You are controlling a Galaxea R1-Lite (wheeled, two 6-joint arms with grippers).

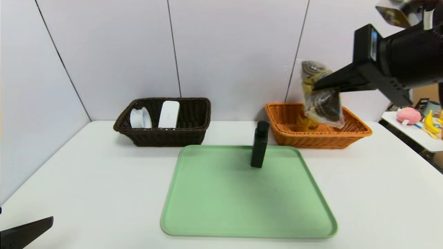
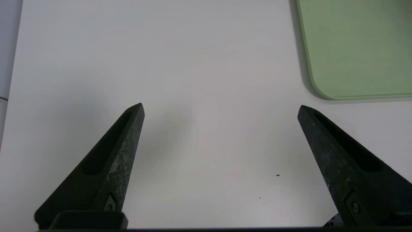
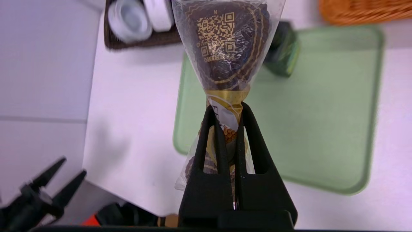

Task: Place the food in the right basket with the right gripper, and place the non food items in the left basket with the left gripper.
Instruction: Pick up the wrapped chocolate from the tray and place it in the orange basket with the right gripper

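And here we are, the wide white table (image 1: 104,173) filling the frame, the green tray (image 1: 242,200) at lower centre. Up at upper right, the right gripper (image 3: 225,108) is clamped on the middle of the clear-wrapped chocolate snack pack (image 3: 225,48), both ends of the wrapper flaring out past the jaws! In the head view the pack shows over the orange wicker basket (image 1: 318,141), right of centre, with something yellow (image 1: 308,123) lying inside.

How to do it well? I'd centre the whole pack over the opening, let it down low, then part the jaws gently so the slippery wrapper doesn't cling or tip over the rim. A squeeze any harder could crush it.

Now the edges: the dark brown wicker basket (image 1: 166,136), upper left, holds the white round container (image 1: 140,118) and the white flat case (image 1: 169,114). The wall (image 1: 235,52) runs close behind both baskets, so mind the far side! The black bottle (image 1: 259,145) stands at the tray's back edge, near the orange basket; a low sweep might topple it. Open tabletop lies right of the tray, a roomier way out. And the left gripper (image 2: 220,108) waits at lower left, jaws wide apart, holding nothing.
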